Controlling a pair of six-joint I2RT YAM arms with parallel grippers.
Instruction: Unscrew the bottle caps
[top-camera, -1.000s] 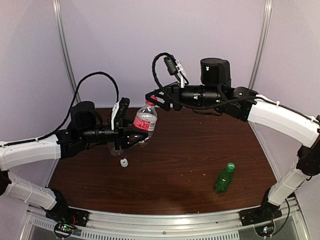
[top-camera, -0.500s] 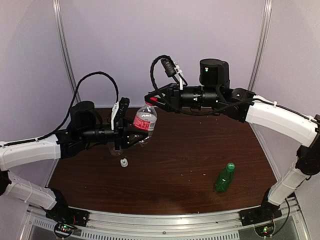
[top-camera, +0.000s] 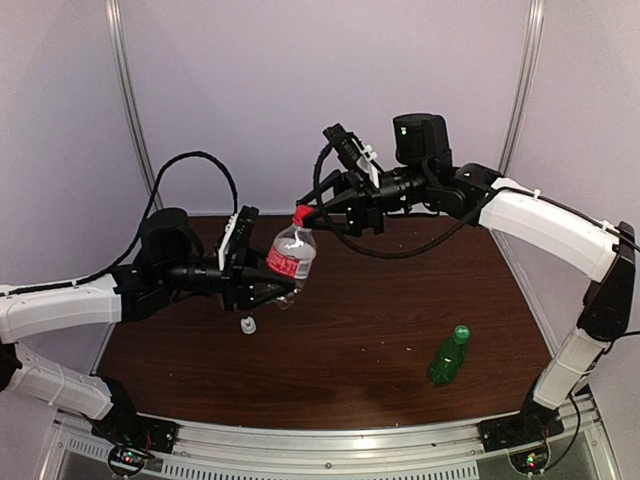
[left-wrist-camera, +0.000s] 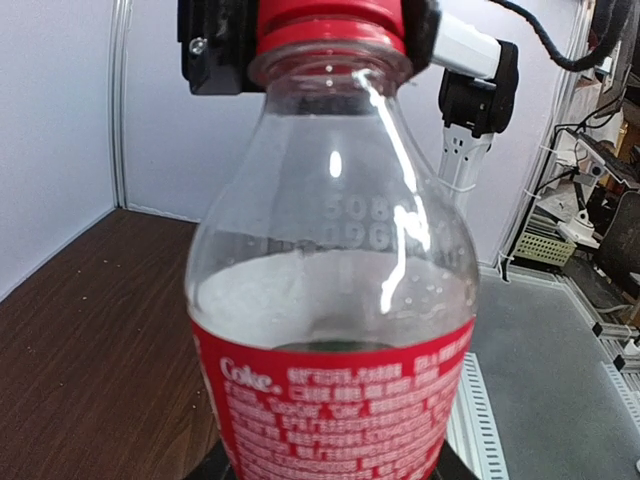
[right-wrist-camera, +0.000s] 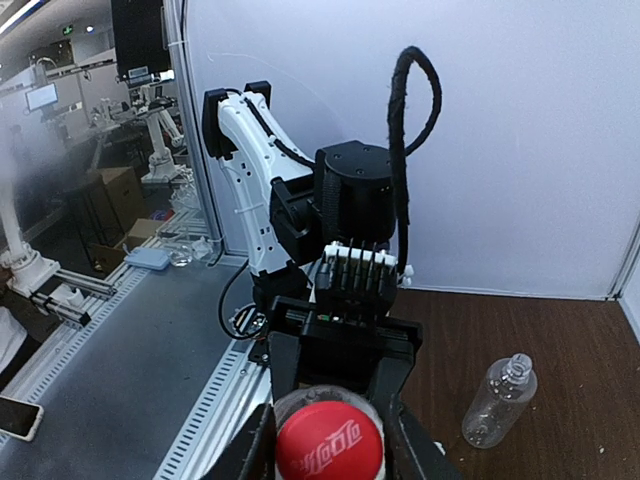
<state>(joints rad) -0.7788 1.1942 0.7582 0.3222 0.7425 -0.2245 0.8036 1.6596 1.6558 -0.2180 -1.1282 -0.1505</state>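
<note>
A clear Coke bottle (top-camera: 291, 252) with a red label hangs above the table, my left gripper (top-camera: 279, 287) shut around its lower body. Its round red cap (right-wrist-camera: 328, 452) sits between the fingers of my right gripper (top-camera: 308, 209), which comes in from the right and is shut on it. In the left wrist view the red cap (left-wrist-camera: 330, 20) is at the top edge with black fingers (left-wrist-camera: 215, 50) on both sides. A white nozzle cap (top-camera: 247, 324) lies loose on the table. A green bottle (top-camera: 448, 358) lies at the right with its green cap (top-camera: 461, 331) on.
A clear bottle with no cap (right-wrist-camera: 500, 400) lies on the dark wooden table (top-camera: 370, 300) beyond the left arm. White walls close off the back and sides. A metal rail (top-camera: 330, 440) runs along the near edge.
The right gripper has closed on the red cap and its wrist has turned, swinging its cable down. The bottle in the left gripper has shifted slightly.
</note>
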